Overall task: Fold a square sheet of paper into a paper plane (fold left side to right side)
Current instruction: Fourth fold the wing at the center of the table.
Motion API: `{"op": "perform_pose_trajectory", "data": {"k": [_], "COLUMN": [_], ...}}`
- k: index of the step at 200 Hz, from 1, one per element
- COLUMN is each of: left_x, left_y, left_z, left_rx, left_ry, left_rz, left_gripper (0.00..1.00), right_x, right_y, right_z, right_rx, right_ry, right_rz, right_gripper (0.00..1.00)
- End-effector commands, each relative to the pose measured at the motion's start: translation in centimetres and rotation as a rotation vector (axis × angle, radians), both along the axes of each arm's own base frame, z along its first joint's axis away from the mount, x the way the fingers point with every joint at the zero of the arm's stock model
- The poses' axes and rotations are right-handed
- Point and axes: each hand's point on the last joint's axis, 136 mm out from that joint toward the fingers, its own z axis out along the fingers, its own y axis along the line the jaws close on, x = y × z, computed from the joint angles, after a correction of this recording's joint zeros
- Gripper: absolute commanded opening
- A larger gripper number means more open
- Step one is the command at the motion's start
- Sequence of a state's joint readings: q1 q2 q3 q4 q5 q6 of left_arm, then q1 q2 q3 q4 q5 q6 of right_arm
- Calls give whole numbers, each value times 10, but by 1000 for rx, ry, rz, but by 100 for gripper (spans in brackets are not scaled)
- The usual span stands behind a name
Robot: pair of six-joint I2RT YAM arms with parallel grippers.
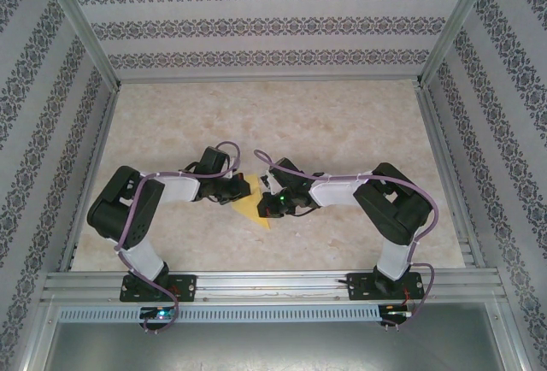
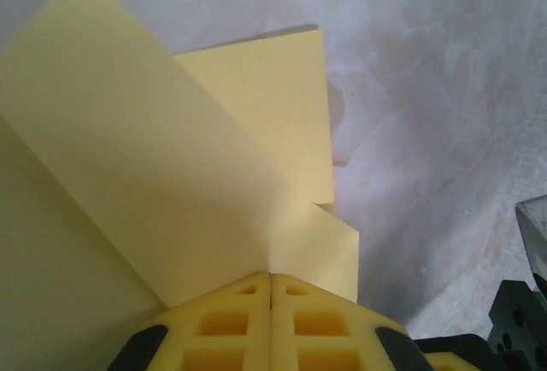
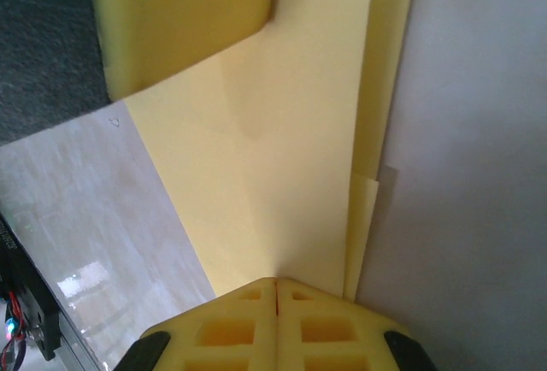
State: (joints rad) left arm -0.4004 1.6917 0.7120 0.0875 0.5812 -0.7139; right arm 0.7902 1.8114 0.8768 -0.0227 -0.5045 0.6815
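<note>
Both arms are reaching inward and meeting over the middle of the table [image 1: 342, 123]. The sheet of paper [image 1: 251, 206] is sitting between the two wrists. From above it is showing as a small yellow wedge with its point toward the near edge, already creased into several layers rather than lying as a flat square.

Left gripper [image 2: 271, 279]: the jaws are pressing flat together and the paper is coming straight out of the seam between them, so I am reading it as clamped on the sheet. A broad part of the sheet is standing up at a slant ahead of it, with a second layer lying behind.

Right gripper [image 3: 275, 284]: same picture — jaws closed, sheet emerging from the seam, stacked edges running along its right side, one portion curling over at the top left.

Whether the underside is touching the table, I cannot tell.

Handling judgement: the paper is looking very light and thin, limp across an open span yet stiffer along each crease. It is likely to mark wherever it is pinched hard, and to tear if the arms pull apart. The best hold is probably at an edge or corner near a fold line — arms moving together, so the layers are not sliding out of register.
</note>
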Motion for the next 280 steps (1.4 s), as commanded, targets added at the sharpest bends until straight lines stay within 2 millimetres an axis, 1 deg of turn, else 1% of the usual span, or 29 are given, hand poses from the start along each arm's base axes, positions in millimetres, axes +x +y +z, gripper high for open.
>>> {"op": "perform_pose_trajectory", "data": {"k": [1,24,39,76,113,151,187,234,280], "left_x": [5,5,-1,-18,-26,-24,-21,-22,-19], "left_y": [3,2,2,-4,-23,-34,-35,-22,-11], "left_z": [18,36,41,41,37,31,20,-6,-22], "left_rx": [31,9,-7,-73,-125,-142,-121,-18,8], "left_ry": [-44,-85,-92,-79,-65,-59,-49,-11,12], "left_rz": [15,10,3,-15,-57,-69,-64,-49,-19], "left_gripper": [0,0,0,0,0,0,0,0,0], "right_x": [-23,-22,-21,-21,-22,-23,-24,-27,-34], "right_y": [-34,-37,-38,-38,-41,-43,-45,-49,-54], "right_z": [-41,-44,-46,-49,-51,-54,-54,-53,-56], "right_rx": [-181,-196,-201,-205,-223,-235,-247,-268,-297], "right_ry": [67,59,53,55,55,58,60,67,85], "right_rz": [-3,-5,-5,2,3,2,5,22,43], "right_gripper": [0,0,0,0,0,0,0,0,0]}}
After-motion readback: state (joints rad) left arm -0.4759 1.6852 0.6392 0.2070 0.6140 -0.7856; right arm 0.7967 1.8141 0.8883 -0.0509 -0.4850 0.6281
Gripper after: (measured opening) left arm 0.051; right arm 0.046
